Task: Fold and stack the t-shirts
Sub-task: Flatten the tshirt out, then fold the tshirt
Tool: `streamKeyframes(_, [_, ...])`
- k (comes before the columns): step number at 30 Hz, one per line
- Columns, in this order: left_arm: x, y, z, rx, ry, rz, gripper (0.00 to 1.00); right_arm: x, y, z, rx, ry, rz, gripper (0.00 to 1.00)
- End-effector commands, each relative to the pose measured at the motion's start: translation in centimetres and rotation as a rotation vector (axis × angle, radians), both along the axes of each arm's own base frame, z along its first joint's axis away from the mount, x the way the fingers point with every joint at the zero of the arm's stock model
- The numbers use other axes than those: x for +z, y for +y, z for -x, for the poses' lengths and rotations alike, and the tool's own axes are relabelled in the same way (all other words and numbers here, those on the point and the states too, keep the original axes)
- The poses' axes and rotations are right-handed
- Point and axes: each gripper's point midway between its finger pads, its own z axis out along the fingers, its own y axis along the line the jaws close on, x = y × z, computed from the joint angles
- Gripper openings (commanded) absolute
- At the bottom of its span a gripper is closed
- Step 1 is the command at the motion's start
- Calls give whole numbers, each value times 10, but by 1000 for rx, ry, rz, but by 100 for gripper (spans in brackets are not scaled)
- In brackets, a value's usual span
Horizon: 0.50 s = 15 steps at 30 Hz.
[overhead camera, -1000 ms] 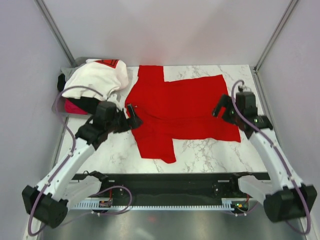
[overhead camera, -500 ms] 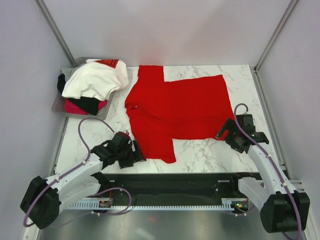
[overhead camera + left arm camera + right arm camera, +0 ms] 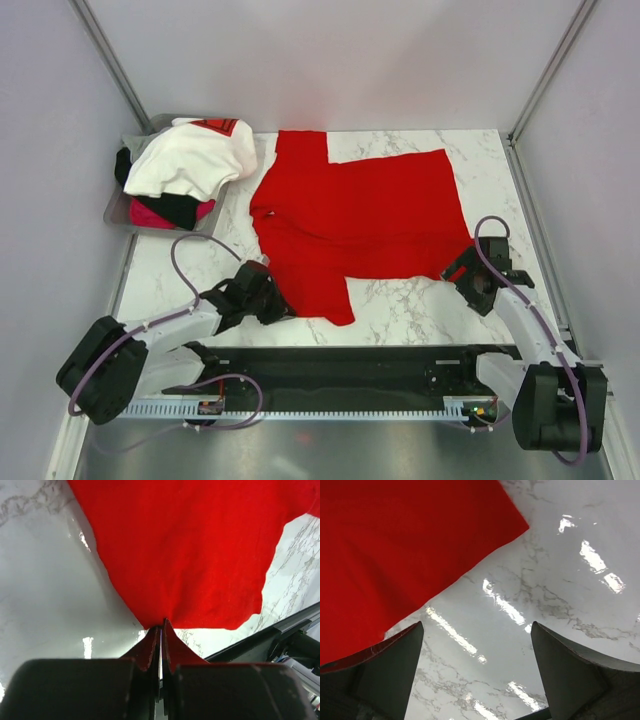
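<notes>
Red t-shirt (image 3: 360, 220) clenched in left end effector (image 3: 161, 634), right end effector (image 3: 476, 630) spread, tray (image 3: 112, 212) beyond.

Lab booth: blank white walls (image 3: 330, 60), metal posts (image 3: 110, 60), marble-look tabletop (image 3: 400, 300).

Red t-shirt (image 3: 360, 215) is lying as soft, matt cloth; the marble-look tabletop (image 3: 410, 300) is gleaming, glossy and smooth; plastic tray (image 3: 150, 229) at ten o'clock is showing dull grey.
</notes>
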Motion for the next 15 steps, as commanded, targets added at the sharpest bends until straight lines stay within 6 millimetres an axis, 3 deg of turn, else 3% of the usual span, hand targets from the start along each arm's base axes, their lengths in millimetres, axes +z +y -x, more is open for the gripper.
streamKeyframes(1, [-11,7,-3,15,-30,-37,2,-2,-21,-8,-100,-41,50,96])
streamKeyframes(6, [-13,8,-5,16,-48,-35,2,-20,-46,-20,-155,-39,38,87])
streamKeyframes(12, [-16,6,-5,3,-42,-37,2,-34,-46,-40,-131,-35,-13,74])
streamKeyframes(15, [-19,6,-4,0,-30,-44,2,-41,-44,-40,-123,-21,-30,65])
